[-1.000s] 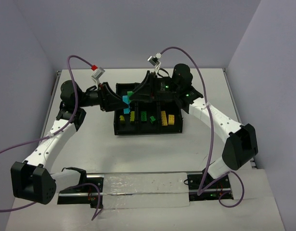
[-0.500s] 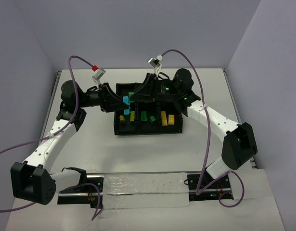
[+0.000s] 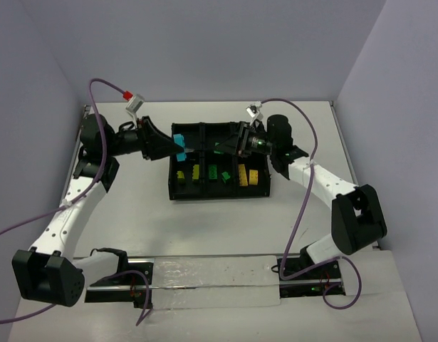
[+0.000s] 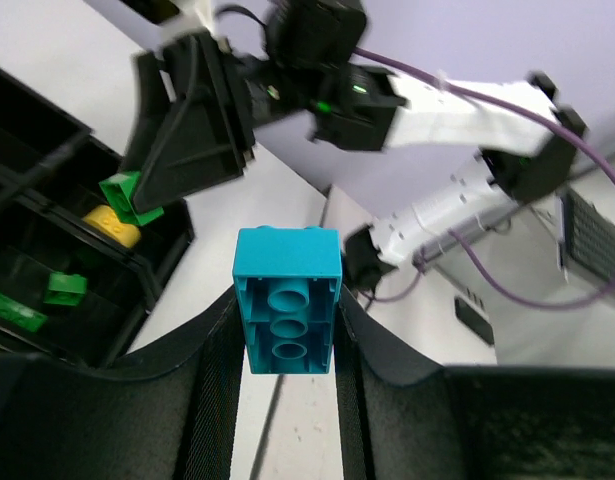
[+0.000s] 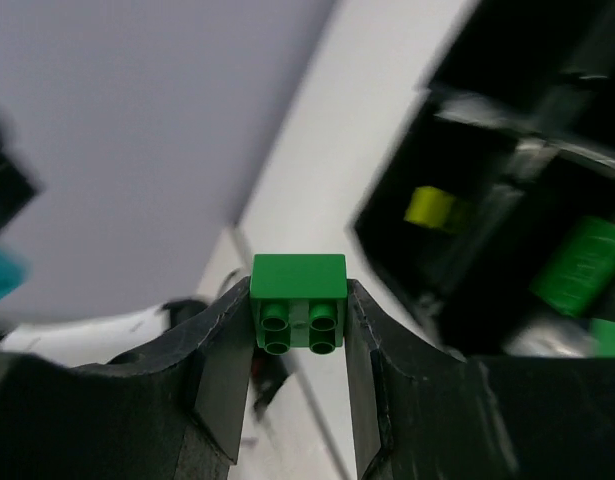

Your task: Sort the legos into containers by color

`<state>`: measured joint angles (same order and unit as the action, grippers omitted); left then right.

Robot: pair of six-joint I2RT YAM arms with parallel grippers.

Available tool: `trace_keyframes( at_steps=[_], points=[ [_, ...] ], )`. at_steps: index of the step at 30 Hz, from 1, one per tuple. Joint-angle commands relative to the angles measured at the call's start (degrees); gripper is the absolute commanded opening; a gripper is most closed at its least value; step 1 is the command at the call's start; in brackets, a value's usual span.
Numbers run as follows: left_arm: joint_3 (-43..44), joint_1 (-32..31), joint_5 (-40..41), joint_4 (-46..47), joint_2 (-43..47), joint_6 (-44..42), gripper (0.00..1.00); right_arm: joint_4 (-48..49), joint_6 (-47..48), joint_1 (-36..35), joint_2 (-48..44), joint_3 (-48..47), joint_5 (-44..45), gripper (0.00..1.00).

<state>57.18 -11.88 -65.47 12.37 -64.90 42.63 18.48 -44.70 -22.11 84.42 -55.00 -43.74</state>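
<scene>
The black divided tray (image 3: pixel 177 192) sits at the table's middle, with yellow bricks (image 3: pixel 250 177) and green bricks (image 3: pixel 214 172) in its near compartments. My left gripper (image 3: pixel 174 144) is shut on a teal brick (image 3: pixel 179 140), held in the air over the tray's back left; the brick shows clamped between the fingers in the left wrist view (image 4: pixel 287 298). My right gripper (image 3: pixel 224 147) is shut on a green brick (image 3: pixel 219 148), held over the tray's back row; it also shows in the right wrist view (image 5: pixel 298 301). The two bricks are apart.
White table with walls at the left, back and right. A metal rail (image 3: pixel 211 281) with a clear strip runs along the near edge between the arm bases. Purple cables (image 3: pixel 304 206) loop from both arms.
Both grippers have pulled apart, left one leftward and right one rightward. The teal and green bricks, close together before, are now separated, one in each gripper.
</scene>
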Motion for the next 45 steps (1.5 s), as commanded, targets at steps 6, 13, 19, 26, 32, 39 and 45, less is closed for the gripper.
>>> trace_keyframes(
  at_steps=[6, 13, 19, 26, 32, 39, 45],
  points=[
    [8.29, 0.46, 20.57, -11.92, -8.91, -2.39, 0.0, -31.51, 18.04, -5.69, 1.06, -10.68, 34.64, 0.06],
    [15.22, 0.45, 34.03, -20.7, -16.21, -0.67, 0.0, -32.58, 19.11, -9.01, 7.23, -13.56, 35.96, 0.19],
    [22.34, 0.28, 42.61, -25.81, -25.01, 0.7, 0.0, -33.4, 19.12, -10.6, 10.46, -15.94, 36.18, 0.74],
    [31.23, -0.97, 49.78, -30.22, -37.31, 0.43, 0.02, -35.02, 19.21, -10.85, 5.43, -16.27, 39.04, 0.85],
    [39.05, -1.91, 52.51, -33.43, -46.78, 0.08, 0.03, -36.13, 19.12, -10.67, -1.27, -14.55, 42.3, 0.86],
    [46.46, -3.21, 55.0, -37.05, -53.33, -0.92, 0.45, -38.13, 19.54, -10.51, -7.33, -11.76, 43.56, 0.86],
    [45.47, -4.04, 56.16, -37.66, -51.34, -1.92, 0.79, -38.94, 19.59, -9.63, -9.4, -10.03, 45.88, 0.87]
  ],
)
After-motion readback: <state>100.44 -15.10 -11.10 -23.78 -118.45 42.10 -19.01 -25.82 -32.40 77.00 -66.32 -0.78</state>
